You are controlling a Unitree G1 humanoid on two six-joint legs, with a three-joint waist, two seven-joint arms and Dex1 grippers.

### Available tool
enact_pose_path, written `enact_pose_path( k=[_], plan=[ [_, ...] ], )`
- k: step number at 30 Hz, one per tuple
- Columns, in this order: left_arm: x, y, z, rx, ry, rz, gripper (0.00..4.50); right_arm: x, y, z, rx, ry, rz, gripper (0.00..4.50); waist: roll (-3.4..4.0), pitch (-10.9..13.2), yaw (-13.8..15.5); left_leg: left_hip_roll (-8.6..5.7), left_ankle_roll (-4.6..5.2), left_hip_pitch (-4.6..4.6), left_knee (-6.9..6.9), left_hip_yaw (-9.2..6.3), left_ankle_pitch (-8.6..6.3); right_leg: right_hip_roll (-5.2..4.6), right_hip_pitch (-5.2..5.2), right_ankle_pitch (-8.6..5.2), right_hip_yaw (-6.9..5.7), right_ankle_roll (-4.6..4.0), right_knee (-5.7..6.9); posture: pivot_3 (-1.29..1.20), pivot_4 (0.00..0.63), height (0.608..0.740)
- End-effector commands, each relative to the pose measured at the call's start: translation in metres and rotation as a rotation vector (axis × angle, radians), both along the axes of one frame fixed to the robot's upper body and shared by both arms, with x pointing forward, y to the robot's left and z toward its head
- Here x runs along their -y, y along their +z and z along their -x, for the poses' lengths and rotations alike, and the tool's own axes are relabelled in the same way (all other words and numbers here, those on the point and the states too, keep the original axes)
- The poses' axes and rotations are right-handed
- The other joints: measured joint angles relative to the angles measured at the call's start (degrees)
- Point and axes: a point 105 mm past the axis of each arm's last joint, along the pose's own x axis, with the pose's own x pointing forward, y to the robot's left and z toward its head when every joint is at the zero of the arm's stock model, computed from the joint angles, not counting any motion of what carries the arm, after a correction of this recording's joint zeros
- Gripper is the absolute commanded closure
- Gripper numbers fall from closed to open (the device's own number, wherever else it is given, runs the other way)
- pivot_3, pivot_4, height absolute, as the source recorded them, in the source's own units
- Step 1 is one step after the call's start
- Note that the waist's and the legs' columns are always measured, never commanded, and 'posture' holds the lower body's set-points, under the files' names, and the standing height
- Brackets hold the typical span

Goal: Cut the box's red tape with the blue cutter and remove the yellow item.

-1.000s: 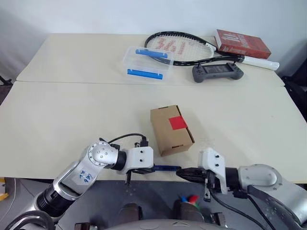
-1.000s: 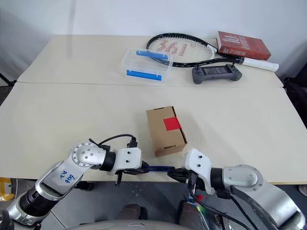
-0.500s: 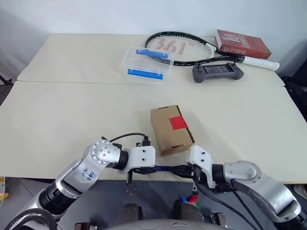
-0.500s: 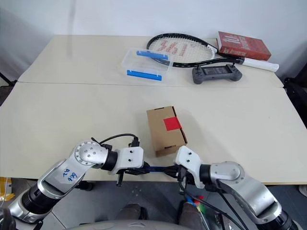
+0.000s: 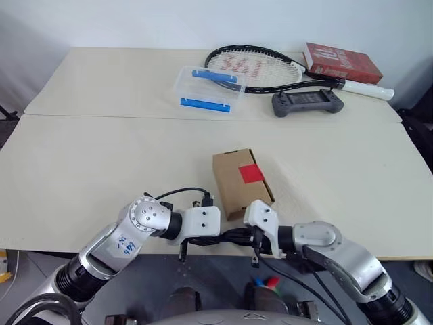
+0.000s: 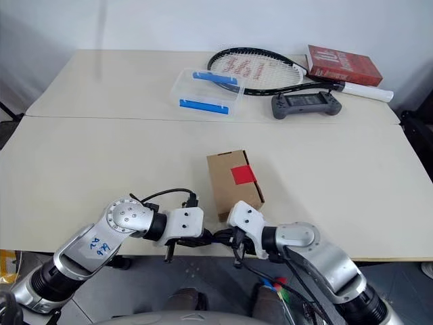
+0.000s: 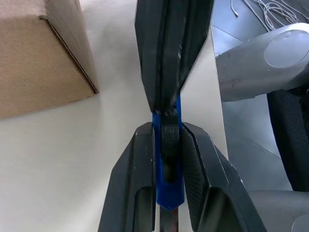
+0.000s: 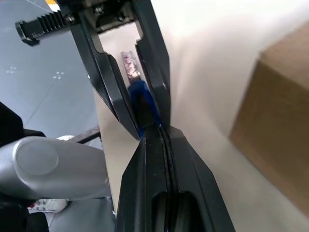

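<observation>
Clear case (image 5: 208, 89), racket (image 5: 260, 68), book (image 5: 342, 62), far behind box (image 5: 241, 182)

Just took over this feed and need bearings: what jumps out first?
At the table's near edge, the left gripper and right gripper meet tip to tip, both shut on the blue cutter. Just beyond them sits the closed box, red tape uncut on top.
</observation>
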Motion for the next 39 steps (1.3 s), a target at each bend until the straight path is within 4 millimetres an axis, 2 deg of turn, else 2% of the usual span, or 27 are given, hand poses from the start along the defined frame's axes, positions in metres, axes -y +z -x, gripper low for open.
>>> enact_pose_path(
  k=[1,4,7,11,14,16,19,21,26,30,39],
  plan=[
    [0.005,-0.006,0.007,-0.02,-0.024,0.001,4.07,0.009,0.006,0.009,-0.049,0.031,-0.028,4.49,0.0,0.0,0.08,0.0,0.0,0.0,0.0,0.0,0.0,0.0,0.0,0.0,0.0,0.0,0.0,0.0,0.15,0.74],
    [0.0,-0.003,0.003,0.028,-0.016,0.031,4.07,0.021,0.032,0.014,-0.1,0.006,-0.158,4.49,-0.01,0.0,0.1,-0.01,0.0,-0.03,0.0,-0.04,0.0,0.0,0.0,0.0,-0.01,0.0,-0.03,0.0,0.15,0.74],
    [-0.009,0.008,-0.001,0.201,-0.048,0.123,4.07,0.047,0.058,0.022,-0.209,-0.059,-0.249,3.88,0.0,0.01,-0.14,0.02,0.01,-0.04,-0.01,-0.02,-0.01,0.0,-0.03,0.01,-0.01,0.0,-0.02,0.0,0.15,0.74],
    [-0.022,0.011,0.004,0.3,-0.08,0.177,4.07,0.071,0.066,0.035,-0.339,-0.16,-0.261,2.56,-0.02,0.02,-0.16,0.13,-0.01,-0.03,-0.06,-0.07,-0.01,0.05,-0.05,0.01,-0.06,-0.03,0.0,0.0,0.15,0.74],
    [-0.025,0.011,0.007,0.343,-0.113,0.196,4.07,0.077,0.067,0.043,-0.397,-0.187,-0.239,1.56,-0.01,0.02,-0.1,0.12,-0.01,-0.03,-0.07,-0.04,-0.02,0.05,-0.05,0.02,-0.04,-0.05,-0.03,0.0,0.15,0.74],
    [-0.021,0.02,0.003,0.414,-0.125,0.239,4.07,0.081,0.059,0.046,-0.496,-0.267,-0.223,0.93,-0.02,0.02,-0.01,0.11,0.0,-0.03,-0.02,0.02,-0.02,0.05,-0.04,0.05,0.02,-0.1,-0.05,0.0,0.15,0.74],
    [-0.014,0.026,-0.004,0.483,-0.14,0.256,4.07,0.065,0.063,0.046,-0.599,-0.284,-0.306,0.02,-0.05,0.02,-0.07,0.12,0.01,-0.02,0.01,0.03,-0.02,0.04,-0.03,0.1,0.01,-0.16,-0.06,0.0,0.15,0.74],
    [-0.01,0.027,-0.006,0.498,-0.146,0.268,4.07,0.056,0.066,0.041,-0.628,-0.293,-0.336,0.02,-0.04,0.02,-0.26,0.13,-0.01,0.01,0.02,0.05,0.0,0.07,-0.03,0.11,-0.01,-0.17,-0.03,0.0,0.15,0.74],
    [-0.003,0.03,-0.007,0.514,-0.156,0.288,4.07,0.049,0.063,0.026,-0.61,-0.335,-0.307,0.02,-0.04,0.02,-0.57,0.16,-0.01,-0.01,0.02,0.12,0.0,0.08,-0.07,0.13,0.0,-0.14,-0.03,0.0,0.15,0.74],
    [-0.001,0.03,-0.008,0.516,-0.15,0.294,4.07,0.047,0.063,0.015,-0.594,-0.348,-0.309,0.02,-0.04,0.02,-0.33,0.16,-0.01,-0.05,0.02,0.11,0.0,0.08,-0.09,0.14,-0.02,-0.13,-0.08,0.0,0.15,0.74],
    [-0.002,0.034,-0.011,0.527,-0.123,0.315,4.07,0.051,0.061,0.007,-0.576,-0.35,-0.301,0.02,-0.04,0.01,-0.15,0.16,0.0,-0.09,0.02,0.09,0.0,0.08,-0.1,0.14,-0.03,-0.12,-0.1,0.0,0.15,0.74]
  ],
)
